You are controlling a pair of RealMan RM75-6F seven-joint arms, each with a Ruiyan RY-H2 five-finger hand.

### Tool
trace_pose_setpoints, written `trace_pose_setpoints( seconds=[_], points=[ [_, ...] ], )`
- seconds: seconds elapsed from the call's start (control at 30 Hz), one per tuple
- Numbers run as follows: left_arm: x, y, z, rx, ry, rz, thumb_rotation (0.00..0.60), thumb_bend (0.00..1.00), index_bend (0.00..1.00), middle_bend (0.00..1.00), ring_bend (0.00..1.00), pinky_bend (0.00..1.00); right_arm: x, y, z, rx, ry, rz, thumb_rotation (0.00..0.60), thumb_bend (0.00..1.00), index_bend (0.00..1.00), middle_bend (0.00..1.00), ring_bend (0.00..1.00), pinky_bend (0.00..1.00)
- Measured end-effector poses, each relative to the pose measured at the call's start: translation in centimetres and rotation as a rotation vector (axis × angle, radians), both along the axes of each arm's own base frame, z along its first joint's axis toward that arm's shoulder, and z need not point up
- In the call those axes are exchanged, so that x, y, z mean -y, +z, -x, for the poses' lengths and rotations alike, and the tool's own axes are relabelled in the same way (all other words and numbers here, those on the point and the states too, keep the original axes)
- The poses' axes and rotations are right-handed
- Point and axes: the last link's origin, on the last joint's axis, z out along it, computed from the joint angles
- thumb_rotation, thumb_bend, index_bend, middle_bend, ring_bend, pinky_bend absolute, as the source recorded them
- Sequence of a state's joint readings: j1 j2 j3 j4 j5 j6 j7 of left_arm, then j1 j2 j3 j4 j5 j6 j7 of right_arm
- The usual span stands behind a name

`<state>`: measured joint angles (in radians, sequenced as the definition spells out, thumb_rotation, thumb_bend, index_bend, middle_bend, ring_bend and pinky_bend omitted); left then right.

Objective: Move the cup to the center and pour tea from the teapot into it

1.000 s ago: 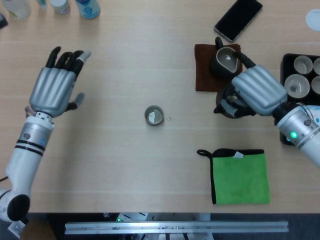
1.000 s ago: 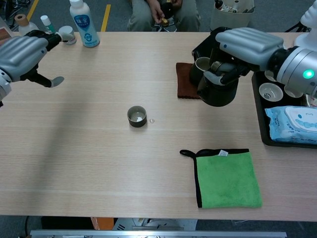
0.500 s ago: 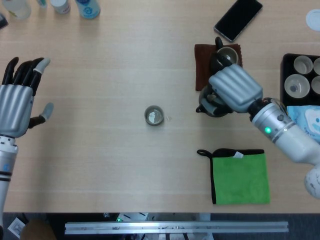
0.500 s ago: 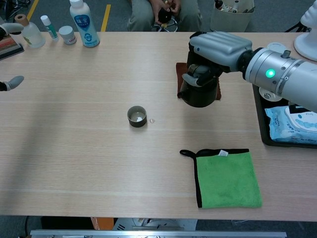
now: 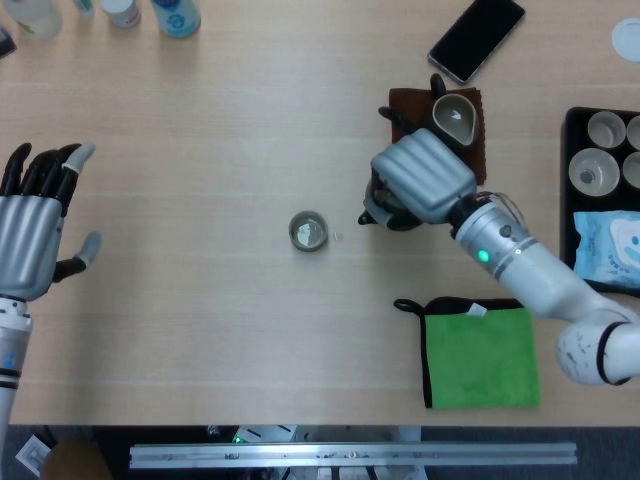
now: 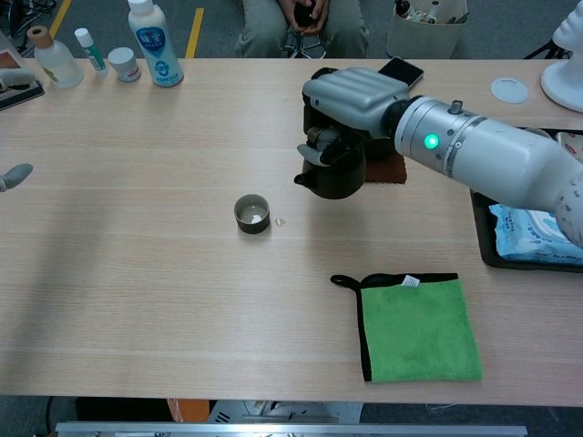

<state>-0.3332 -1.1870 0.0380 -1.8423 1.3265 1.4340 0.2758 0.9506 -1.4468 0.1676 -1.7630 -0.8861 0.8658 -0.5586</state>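
A small dark cup (image 5: 308, 231) (image 6: 252, 214) stands near the middle of the table. My right hand (image 5: 422, 177) (image 6: 352, 96) grips a black teapot (image 5: 388, 212) (image 6: 332, 171), held above the table just right of the cup, its spout pointing toward the cup. My left hand (image 5: 32, 228) is open at the far left edge, fingers spread; only a fingertip (image 6: 16, 175) of it shows in the chest view.
A dark pitcher (image 5: 455, 118) sits on a brown mat (image 5: 404, 108). A green cloth (image 5: 479, 355) (image 6: 417, 327) lies at the front right. A black tray (image 5: 575, 130) of cups and a wipes pack (image 5: 608, 246) are on the right. A phone (image 5: 476, 36) and bottles (image 6: 153, 43) stand at the back.
My right hand has carried the teapot leftward from beside the tray toward the cup. My left hand has drawn back to the left edge.
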Motion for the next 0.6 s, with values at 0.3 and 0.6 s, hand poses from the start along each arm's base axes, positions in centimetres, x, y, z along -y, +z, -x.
trace_pose_setpoints(
  seconds=[0.3,0.6],
  points=[
    [0.7,-0.1,-0.5,0.022,-0.015,-0.005,0.600,0.30,0.06,0.13,0.12,0.03,0.5,-1.8,-2.0,-0.040,0.029,0.011,0.498,0.44,1.00,0.96,0.88,0.02],
    [1.0,-0.3,-1.0,0.032,-0.025,0.006,0.600,0.30,0.06,0.13,0.12,0.03,0.9,-3.4,-4.1,-0.080,0.060,0.013,0.498,0.44,1.00,0.96,0.88,0.02]
  ],
)
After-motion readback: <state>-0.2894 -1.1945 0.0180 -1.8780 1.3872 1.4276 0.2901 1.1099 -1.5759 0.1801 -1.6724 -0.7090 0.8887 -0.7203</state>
